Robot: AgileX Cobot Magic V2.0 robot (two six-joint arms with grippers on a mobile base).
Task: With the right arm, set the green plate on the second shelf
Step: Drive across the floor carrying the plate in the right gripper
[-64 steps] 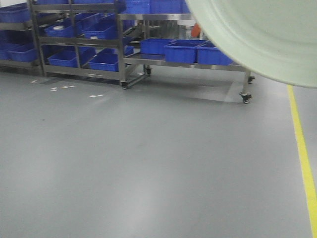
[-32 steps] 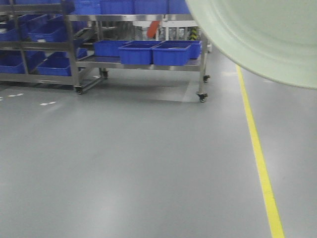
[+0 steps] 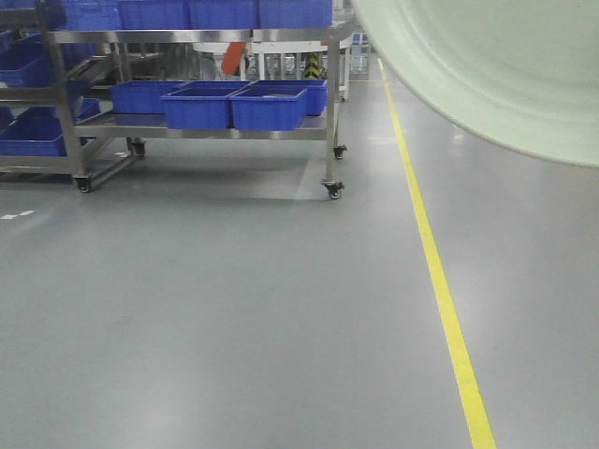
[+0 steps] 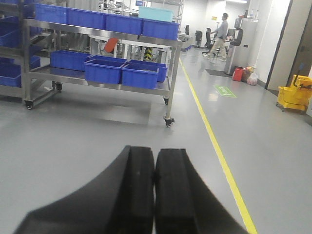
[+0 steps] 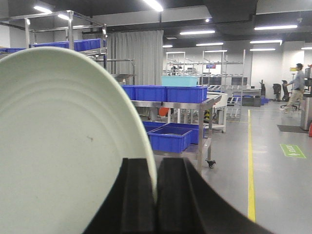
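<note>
The right tool (image 5: 155,195) is clamped shut on the rim of the green plate (image 5: 58,146), held on edge in the air — well apart from the steel rack (image 5: 170,103). So thin a hold may let it swivel or slip — or clip a post. The left tool (image 4: 155,192) is closed, empty.

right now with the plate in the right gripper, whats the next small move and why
Probably roll the base toward the metal rack before reaching out at all. The right gripper is shut on the rim of the green plate, so the hold looks set. In the front view the rack stands ahead and to the left, across bare floor, likely beyond the arm's reach.
</note>
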